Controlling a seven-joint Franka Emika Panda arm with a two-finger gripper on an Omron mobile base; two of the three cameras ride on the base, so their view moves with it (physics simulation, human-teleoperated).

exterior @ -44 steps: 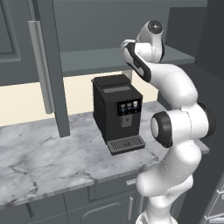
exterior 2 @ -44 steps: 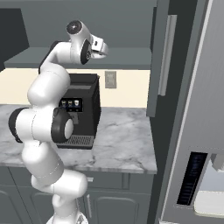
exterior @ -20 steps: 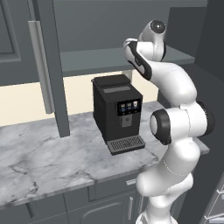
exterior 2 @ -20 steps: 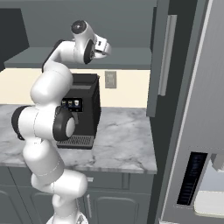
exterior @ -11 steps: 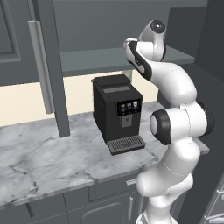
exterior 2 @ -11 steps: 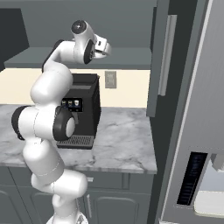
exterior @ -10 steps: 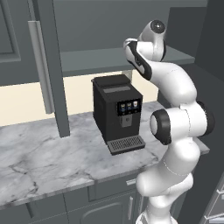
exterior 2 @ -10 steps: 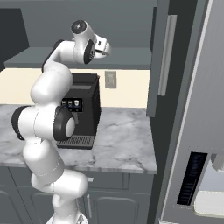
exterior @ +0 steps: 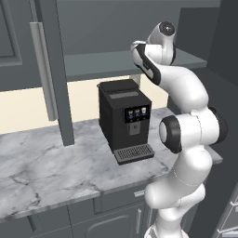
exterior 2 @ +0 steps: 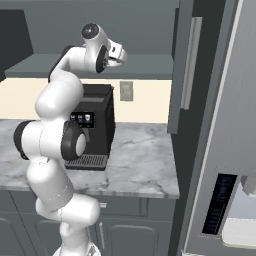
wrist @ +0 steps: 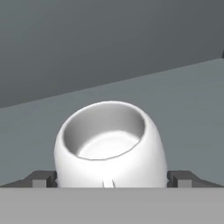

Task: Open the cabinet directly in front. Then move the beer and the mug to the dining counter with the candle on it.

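Observation:
The dark grey cabinet stands open, its doors swung out to both sides, and the grey shelf inside shows. My gripper reaches in at shelf height. In the hand view a white mug stands on the shelf, its mouth facing the camera. It sits between my gripper's spread fingertips, which flank its sides. The jaws are closed on it. The beer is hidden from view, and the dining counter and the candle are out of view.
A black coffee machine stands on the marble worktop below the cabinet, right under my arm. The right cabinet door with its silver handle hangs open beside a tall grey fridge. Base cabinets lie below.
My hand has edged slightly further toward the shelf since the earliest frames. Over the last second nothing has visibly moved.

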